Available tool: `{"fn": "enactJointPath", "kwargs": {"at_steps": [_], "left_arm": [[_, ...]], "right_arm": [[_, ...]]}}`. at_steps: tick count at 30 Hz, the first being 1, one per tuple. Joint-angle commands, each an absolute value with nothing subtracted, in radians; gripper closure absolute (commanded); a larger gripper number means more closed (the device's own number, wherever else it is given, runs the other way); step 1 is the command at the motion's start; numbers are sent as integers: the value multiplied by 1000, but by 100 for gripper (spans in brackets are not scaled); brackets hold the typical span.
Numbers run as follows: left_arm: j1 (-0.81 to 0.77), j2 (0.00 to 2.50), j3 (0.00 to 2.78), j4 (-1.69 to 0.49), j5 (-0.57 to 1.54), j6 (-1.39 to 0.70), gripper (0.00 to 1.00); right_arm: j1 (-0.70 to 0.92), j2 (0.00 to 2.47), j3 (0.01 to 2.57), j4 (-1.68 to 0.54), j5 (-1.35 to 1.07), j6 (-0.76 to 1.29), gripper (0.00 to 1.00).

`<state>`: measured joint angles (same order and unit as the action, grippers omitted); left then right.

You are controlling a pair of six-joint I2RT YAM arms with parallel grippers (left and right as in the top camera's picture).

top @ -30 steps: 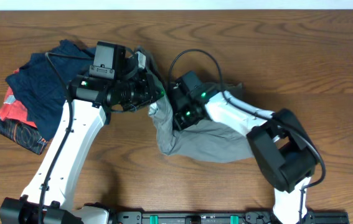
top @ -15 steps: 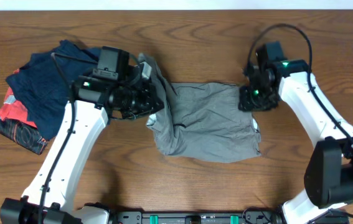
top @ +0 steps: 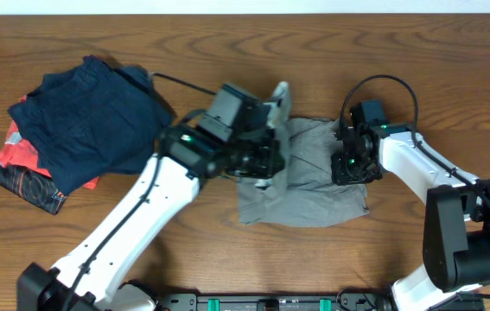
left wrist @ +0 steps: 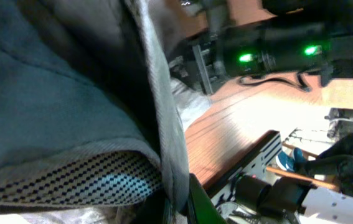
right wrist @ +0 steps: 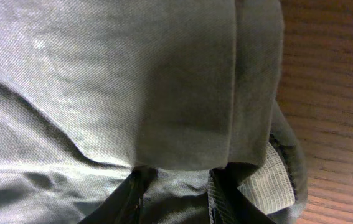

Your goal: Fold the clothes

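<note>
- Grey shorts point(top: 314, 186) lie on the table point(top: 452, 78) between my two sets of jaws, spread beneath and just beside both.
- My left gripper point(top: 269, 161) is clamped on one edge of them. The cloth stands raised off the wood there, and the mesh lining point(left wrist: 70, 180) hangs right against my wrist camera.
- My right gripper point(top: 346, 168) sits on the opposite edge. Its fingers point(right wrist: 129, 194) stand a little apart with a folded hem between them, and I cannot tell whether they pinch it or merely press on it.
- To fold well, I judge the left jaws should carry their edge low and level toward the right jaws. The right side should anchor the cloth so nothing drags, and the edges should meet squarely before either side lets go.
- Count: one pair of shorts, two grippers, and two other garments — one navy garment point(top: 89, 121) lying over one red-and-black garment point(top: 22, 168), both well away on the outer side of my left jaws.
</note>
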<state>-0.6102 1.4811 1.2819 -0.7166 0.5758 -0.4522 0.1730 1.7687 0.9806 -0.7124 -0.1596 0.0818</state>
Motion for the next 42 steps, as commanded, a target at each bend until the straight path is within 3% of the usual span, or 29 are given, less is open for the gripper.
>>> {"fn": "enactJointPath", "kwargs": {"at_steps": [1,4,5,7,13,21,27,32,41,42], "left_arm": [[-667,1530,1296,-648,553,-551,94],[-707,1580,1296,-599,496,-601,94],[-715,1596,1296,-590,483,-600,92],[-722,1626,1296,-568,487,-600,77],[-685,1637,1298,-532,504,-449,63],[-501,1662,1306,-441,169,-392,59],[-423,1797,1306,-246,172,-381,59],[-427,1910,1306,-165,184,-376,59],[-438,1988,1305,-443,201,-374,61],[-439,1988,1305,-495,201,-374,65]], "right_arm": [[197,1802,948,-691,-161,120,67],[197,1802,948,-690,-160,142,68],[197,1802,948,-691,-160,147,69],[193,1796,951,-693,-160,154,69],[111,1680,1050,-760,-59,224,63],[30,1471,1210,-876,-146,177,63],[131,1456,1184,-924,-380,115,62],[260,1490,1080,-920,-420,128,62],[365,1545,849,-810,-348,221,62],[361,1547,829,-793,-299,245,62]]}}
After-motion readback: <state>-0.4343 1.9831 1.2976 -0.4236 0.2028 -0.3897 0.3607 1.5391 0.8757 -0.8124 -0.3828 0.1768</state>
